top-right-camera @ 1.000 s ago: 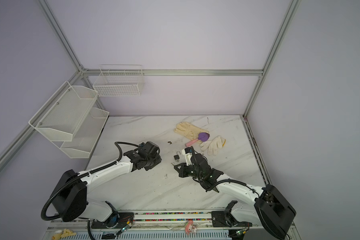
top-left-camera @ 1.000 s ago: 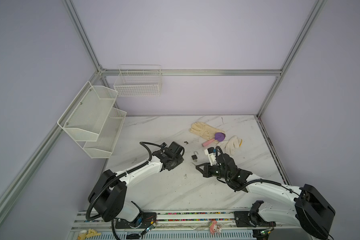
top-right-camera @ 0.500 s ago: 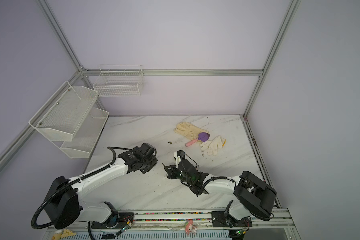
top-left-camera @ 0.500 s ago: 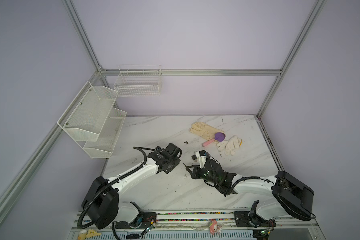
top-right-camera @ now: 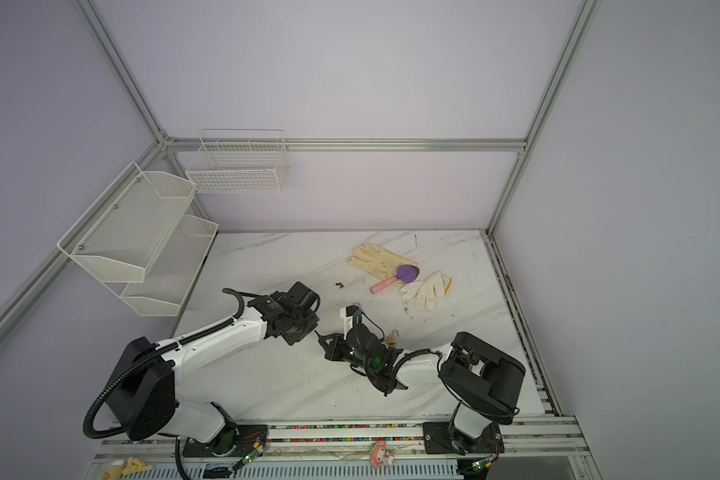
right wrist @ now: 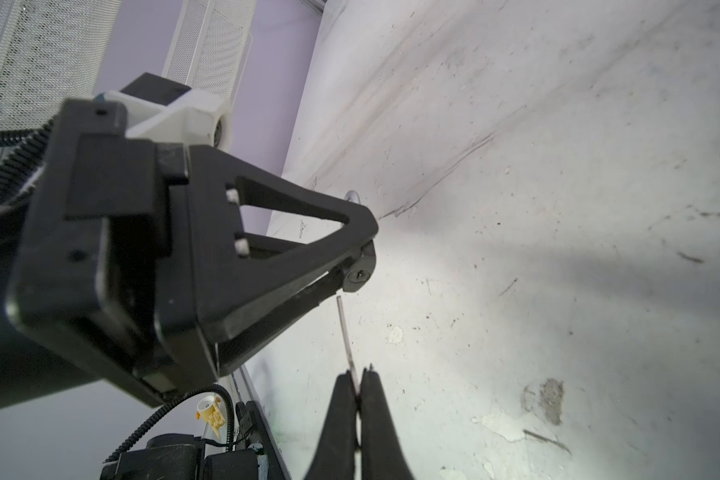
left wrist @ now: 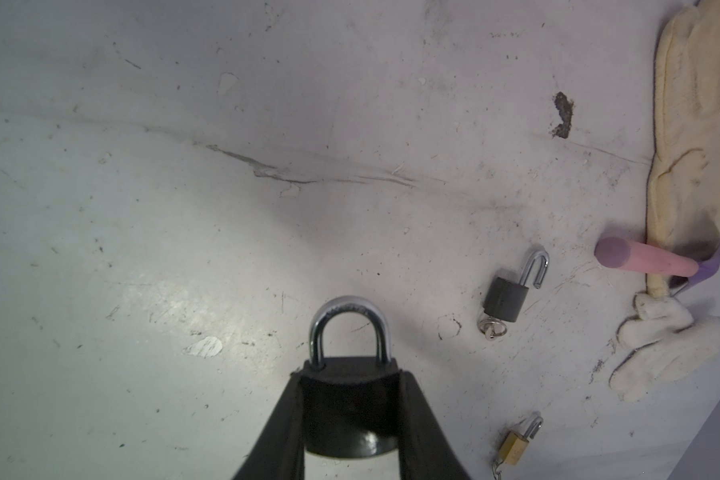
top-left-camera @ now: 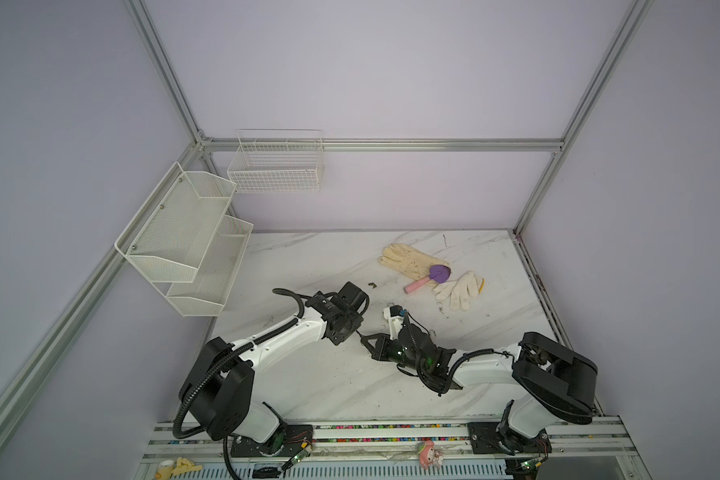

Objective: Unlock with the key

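My left gripper [left wrist: 348, 376] is shut on the body of a black padlock [left wrist: 348, 409], whose silver shackle [left wrist: 348, 328] sticks out past the fingertips and is closed. In both top views this gripper [top-left-camera: 351, 332] [top-right-camera: 313, 331] hovers low over the front middle of the table. My right gripper [right wrist: 356, 376] is shut on a thin metal key [right wrist: 345, 332]. The key's tip sits just short of the keyhole [right wrist: 360, 274] in the padlock's underside. In both top views the right gripper [top-left-camera: 366, 341] [top-right-camera: 323, 340] points left at the left one, almost touching it.
A small black padlock [left wrist: 508, 297] lies open on the marble table [top-left-camera: 316, 374], and a brass padlock [left wrist: 516, 446] [top-right-camera: 391, 338] lies beside the right arm. Two gloves [top-left-camera: 410, 259] [top-left-camera: 460, 289] and a purple trowel [top-left-camera: 439, 273] lie at the back right. White wire baskets [top-left-camera: 184, 232] [top-left-camera: 277, 166] hang on the walls.
The right gripper has swung left with the key until it faces the left gripper. The left gripper has drawn slightly nearer the front with the padlock. Both grips are unchanged.
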Controlling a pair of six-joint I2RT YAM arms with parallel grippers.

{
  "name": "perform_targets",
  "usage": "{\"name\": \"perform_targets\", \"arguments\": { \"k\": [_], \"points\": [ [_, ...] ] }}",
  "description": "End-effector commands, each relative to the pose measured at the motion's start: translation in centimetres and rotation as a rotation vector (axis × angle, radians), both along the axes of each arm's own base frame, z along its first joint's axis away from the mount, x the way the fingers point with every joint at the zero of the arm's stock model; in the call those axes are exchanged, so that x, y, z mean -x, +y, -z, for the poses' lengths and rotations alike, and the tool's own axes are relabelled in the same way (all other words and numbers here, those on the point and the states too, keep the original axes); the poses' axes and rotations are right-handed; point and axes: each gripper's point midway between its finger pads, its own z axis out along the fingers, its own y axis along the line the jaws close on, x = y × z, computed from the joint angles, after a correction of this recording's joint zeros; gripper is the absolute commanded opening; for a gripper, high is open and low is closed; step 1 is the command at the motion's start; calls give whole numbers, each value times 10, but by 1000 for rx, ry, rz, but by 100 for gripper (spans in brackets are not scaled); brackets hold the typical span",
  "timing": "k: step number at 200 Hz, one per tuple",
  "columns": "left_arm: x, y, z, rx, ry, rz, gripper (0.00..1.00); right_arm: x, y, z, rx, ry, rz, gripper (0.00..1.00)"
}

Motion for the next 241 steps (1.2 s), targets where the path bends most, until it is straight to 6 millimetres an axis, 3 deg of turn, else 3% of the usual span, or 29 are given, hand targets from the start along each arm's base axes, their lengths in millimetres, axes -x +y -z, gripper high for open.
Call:
{"name": "perform_targets", "arguments": {
  "k": [1,58,121,183,235,241],
  "points": [
    [-27,-13,-46,70,-113,-33,0,-8,5,-14,-39,-4,42,0],
    [-26,-9,-50,83,-127,-67,0,-3,12,-2,-25,36,37,0],
    [-23,-9,-53,116,-129,-93,0,-10,19,1,-28,57,65,0],
    [-23,-9,-53,126,-139,-99,0,-14,16,5,-10,60,96,0],
    [-24,-7,-53,121,-145,-120,0,-4,14,7,6,64,99,0],
    [-23,-6,-65,146,-171,-121,0,-3,13,9,7,66,101,0]
  ]
}}
